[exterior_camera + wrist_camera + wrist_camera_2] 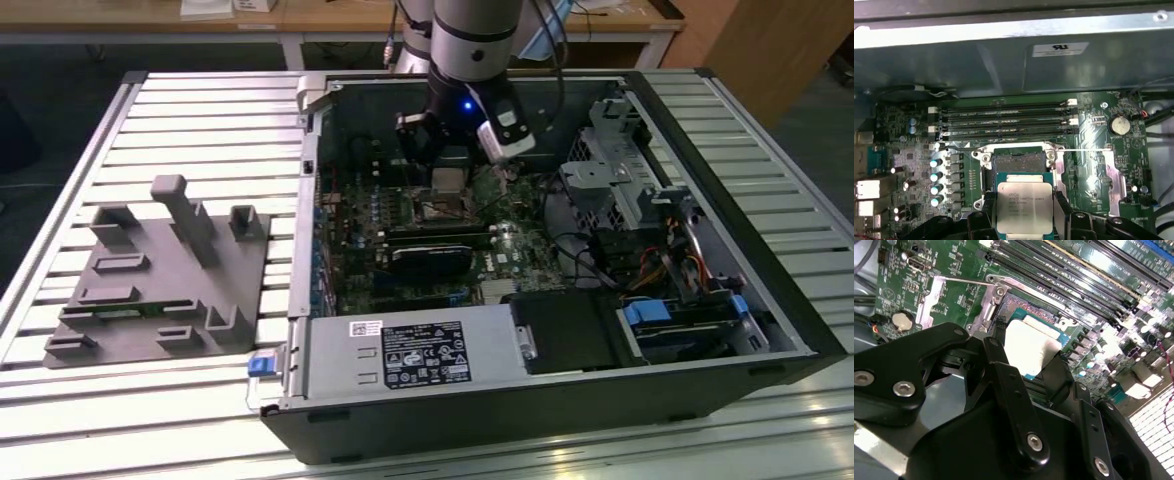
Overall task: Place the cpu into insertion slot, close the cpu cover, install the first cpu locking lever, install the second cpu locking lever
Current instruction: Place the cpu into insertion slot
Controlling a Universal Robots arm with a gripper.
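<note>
- My end effector point(1024, 216) is clenched on the cpu point(1023, 200). One black finger point(985, 207) presses each of two opposite edges, and its pale metal top faces the first wrist view.
- In the second wrist view, the cpu point(1026, 345) sits between the same two fingers point(1000, 352).
- The insertion slot point(1019, 161) lies open on the green motherboard point(1094, 165), with a dark centre and a silvery rim. The cpu is just beside it and overlaps its nearer rim. I cannot tell whether the two touch.
- Four long black memory slots point(1004, 120) run along the slot's far side, and a coin battery point(1119, 125) sits off to one side.
- In the exterior view, my end effector point(449, 178) reaches down into the open computer case point(561, 400), just above the slot point(445, 208).
- The case lies on the slatted table point(200, 110). A grey fixture point(160, 280) stands on the table at the exterior view's left, well apart from the case.
</note>
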